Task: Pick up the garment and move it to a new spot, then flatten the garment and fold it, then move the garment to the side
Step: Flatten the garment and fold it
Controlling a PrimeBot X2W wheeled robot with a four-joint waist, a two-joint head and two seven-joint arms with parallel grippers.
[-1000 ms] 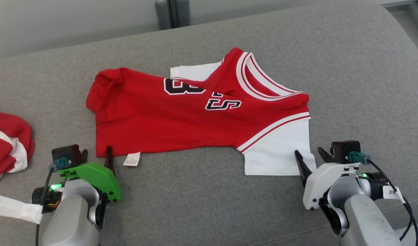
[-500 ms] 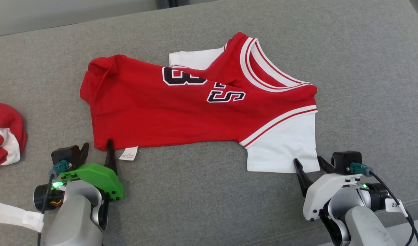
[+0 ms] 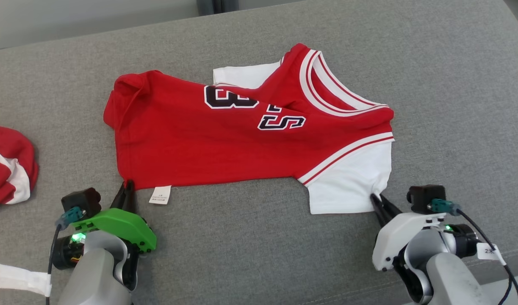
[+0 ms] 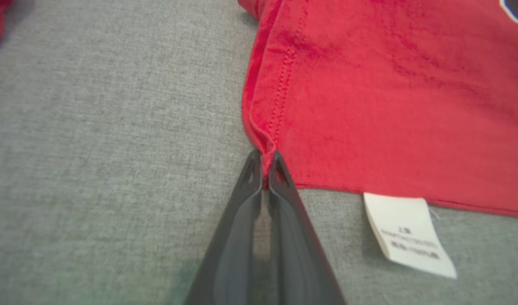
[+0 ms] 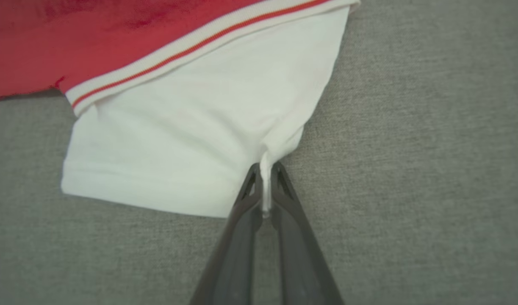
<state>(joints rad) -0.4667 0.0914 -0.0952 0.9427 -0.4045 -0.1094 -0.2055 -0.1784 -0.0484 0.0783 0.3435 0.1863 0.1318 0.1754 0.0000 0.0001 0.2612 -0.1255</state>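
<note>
A red jersey with white sleeves lies flat on a grey upholstered surface. Its long axis runs across the head view, hem toward the robot's left, striped collar toward its right. The left tool is clenched on the hem's near corner, red cloth pinched between its tips. The right tool is clenched on the near corner of the white sleeve. The far sleeve is mostly hidden under the body, and a fold swallows part of the black lettering. A care label pokes out, its print illegible. A second red-and-white cloth is cut off at the left edge.
</note>
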